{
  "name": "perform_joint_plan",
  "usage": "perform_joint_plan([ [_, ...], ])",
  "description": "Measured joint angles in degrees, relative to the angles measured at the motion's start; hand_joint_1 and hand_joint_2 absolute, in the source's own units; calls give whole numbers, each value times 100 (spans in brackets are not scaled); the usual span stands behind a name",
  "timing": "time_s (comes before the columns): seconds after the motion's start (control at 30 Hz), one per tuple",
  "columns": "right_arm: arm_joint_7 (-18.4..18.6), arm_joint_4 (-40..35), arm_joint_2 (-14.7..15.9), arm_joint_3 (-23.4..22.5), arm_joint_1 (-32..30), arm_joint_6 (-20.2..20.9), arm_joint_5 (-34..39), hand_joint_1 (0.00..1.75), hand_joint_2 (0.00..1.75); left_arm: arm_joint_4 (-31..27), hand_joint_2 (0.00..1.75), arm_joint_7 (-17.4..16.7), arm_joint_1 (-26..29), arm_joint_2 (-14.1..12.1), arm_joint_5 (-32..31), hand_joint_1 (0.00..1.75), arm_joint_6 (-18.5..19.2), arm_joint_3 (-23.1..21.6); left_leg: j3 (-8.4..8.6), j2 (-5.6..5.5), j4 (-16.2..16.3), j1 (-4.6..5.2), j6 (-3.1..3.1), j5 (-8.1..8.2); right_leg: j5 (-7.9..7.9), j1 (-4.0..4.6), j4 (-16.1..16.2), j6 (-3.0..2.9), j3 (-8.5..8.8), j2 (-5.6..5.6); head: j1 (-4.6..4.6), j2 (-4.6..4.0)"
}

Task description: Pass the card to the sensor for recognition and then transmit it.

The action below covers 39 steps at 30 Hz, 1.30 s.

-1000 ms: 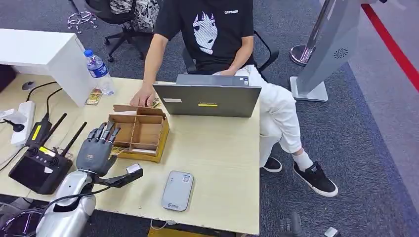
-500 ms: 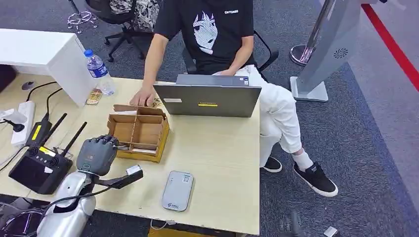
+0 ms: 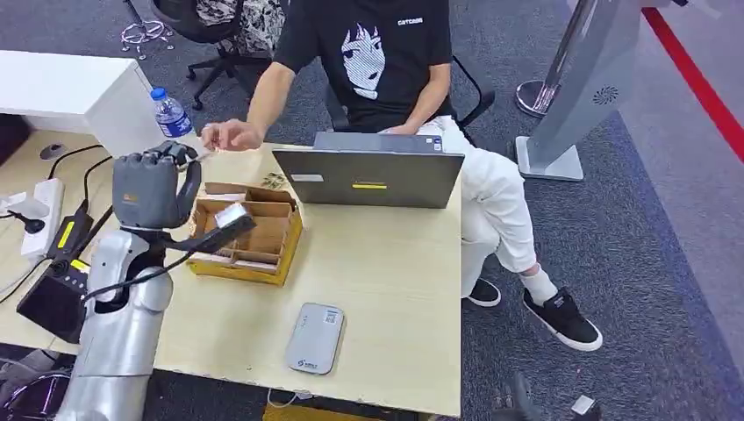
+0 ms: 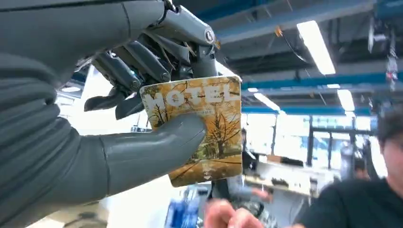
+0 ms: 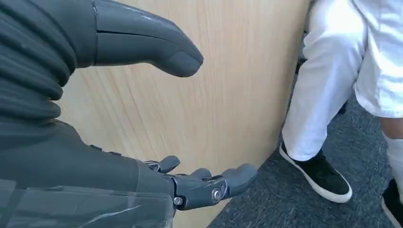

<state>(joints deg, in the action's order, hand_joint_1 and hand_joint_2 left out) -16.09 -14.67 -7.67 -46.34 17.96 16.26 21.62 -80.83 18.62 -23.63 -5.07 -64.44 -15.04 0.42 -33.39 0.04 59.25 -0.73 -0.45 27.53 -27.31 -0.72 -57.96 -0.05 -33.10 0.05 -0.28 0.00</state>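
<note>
Holding steady matters now. Table (image 3: pixel 386 263) carries the laptop (image 3: pixel 368 178), compartment box (image 3: pixel 250 237) and grey sensor (image 3: pixel 315 338) at its near edge. Left hand (image 3: pixel 145 189), raised over the far left, pinches the card (image 4: pixel 199 128) between thumb and fingers. Right hand (image 5: pixel 157 118) is wide and empty. Judgement: hold the card out to the man, grip unchanged.

The robot's left arm (image 3: pixel 118 324) was smooth silver metal, with a thin black cable looping beside it. Its left hand (image 3: pixel 145 189) was matte dark grey, with an orange marking on its back. The right hand (image 5: pixel 142 142) had a grey ribbed cover, a thick grey thumb and darker fingers (image 5: pixel 214 185).
</note>
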Motion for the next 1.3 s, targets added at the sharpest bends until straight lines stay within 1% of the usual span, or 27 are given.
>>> perform_joint_plan([
  [0.13, 30, 0, -17, 15, 20, -13, -11, 0, 175, 37, 175, -231, -477, 74, -166, 175, 188, 31, -1, 0, 0, -1, -2, -2, 1, 1, 0, -1, -2, 0, 2, 0],
  [0.2, 39, 0, -35, 22, 39, -15, -39, 0, 175, 116, 175, -288, -668, 98, -216, 175, 199, 55, -1, 1, 0, -1, -2, -2, 1, 1, 0, -1, -2, 1, 2, 0],
  [0.4, 48, 0, -74, 33, 72, -55, -85, 0, 175, 339, 175, -291, -854, 153, -247, 175, 129, 133, -1, 1, 0, -1, -3, -2, 1, 1, 0, -1, -3, 2, 2, 0],
  [0.43, 48, 0, -77, 33, 72, -57, -85, 0, 175, 363, 175, -291, -864, 153, -249, 58, 129, 135, -1, 2, 0, -1, -3, -2, 1, 1, 0, -1, -3, 2, 2, 0],
  [0.47, 48, 0, -79, 33, 72, -57, -85, 0, 175, 385, 175, -291, -866, 155, -251, 0, 107, 138, -1, 2, 0, 0, -3, -2, 1, 1, 0, -1, -3, 3, 2, 0],
  [0.53, 48, 0, -81, 35, 72, -57, -92, 0, 175, 407, 175, -218, -845, 184, -194, 0, -35, 184, -4, 2, 0, -1, -3, -2, 1, 1, 0, -1, -3, 2, 2, 0],
  [0.6, 44, 0, -85, 44, 73, -57, -103, 0, 175, 402, 175, -38, -805, 251, 10, 0, -229, 297, -5, 1, 0, 0, -3, -2, 1, 1, 0, -1, -3, 2, 2, 0],
  [0.7, 15, 0, -94, 55, 71, -57, -101, 0, 175, 269, 175, 313, -669, 396, 466, 0, -262, 591, -6, 2, -1, 0, -3, -1, 0, 0, 0, -1, -4, 3, 2, 0],
  [0.8, -20, 0, -94, 55, 64, -35, -77, 0, 175, 50, 175, 723, -479, 553, 982, 0, -404, 1010, -7, 3, -1, 0, -3, -1, 0, 0, 0, -1, -5, 4, 2, 0],
  [0.9, 67, 0, -83, 44, 13, 170, 74, 0, 175, -120, 175, 1208, -274, 682, 1719, 0, -547, 1579, -6, 4, -1, 0, -3, 0, 0, 0, 1, -1, -8, 6, 2, 0],
  [1.0, 114, -2, -27, 9, -95, 289, 153, 0, 175, -155, 175, 1579, -102, 760, 2232, 0, -632, 2110, -12, -1, -3, -2, -3, -1, -1, 1, 0, -1, -9, -2, 2, 0],
  [1.03, 63, -2, 32, 0, -120, 260, 142, 0, 175, -155, 175, 1763, -55, 780, 2653, 0, -623, 2322, -15, 0, -4, -2, -3, -1, -1, 1, 0, -1, -9, -1, 4, 0],
  [1.1, -68, -2, 155, -9, -160, 61, 96, 0, 175, -155, 175, 2035, 34, 809, 3823, 0, -531, 2849, -11, 21, -7, 0, -4, 2, 0, -1, 0, -1, -9, 19, 2, 0],
  [1.17, -173, -2, 331, -26, -220, -151, -3, 0, 175, -155, 175, 2081, 226, 778, 4800, 0, -406, 3358, -9, 23, -7, 3, -2, 3, 0, -2, 1, -1, -10, 21, 2, 0],
  [1.23, -219, -2, 531, -33, -276, -372, -134, 0, 175, -153, 175, 2109, 516, 699, 5632, 0, -137, 3920, -13, 24, -7, 2, 0, 5, -3, -1, 2, -1, -16, 22, -9, 0],
  [1.27, -227, -2, 625, -37, -302, -435, -159, 0, 175, -142, 175, 2114, 620, 695, 5898, 0, 1, 4210, -18, 18, -6, 1, 1, 5, -5, -1, 5, 0, -18, 16, -4, 0],
  [1.3, -234, -4, 714, -42, -322, -461, -192, 0, 175, -133, 175, 2116, 715, 684, 6024, 0, 126, 4501, -20, 9, -6, 2, 1, 5, -8, -2, 5, 4, -18, 9, 2, 0],
])
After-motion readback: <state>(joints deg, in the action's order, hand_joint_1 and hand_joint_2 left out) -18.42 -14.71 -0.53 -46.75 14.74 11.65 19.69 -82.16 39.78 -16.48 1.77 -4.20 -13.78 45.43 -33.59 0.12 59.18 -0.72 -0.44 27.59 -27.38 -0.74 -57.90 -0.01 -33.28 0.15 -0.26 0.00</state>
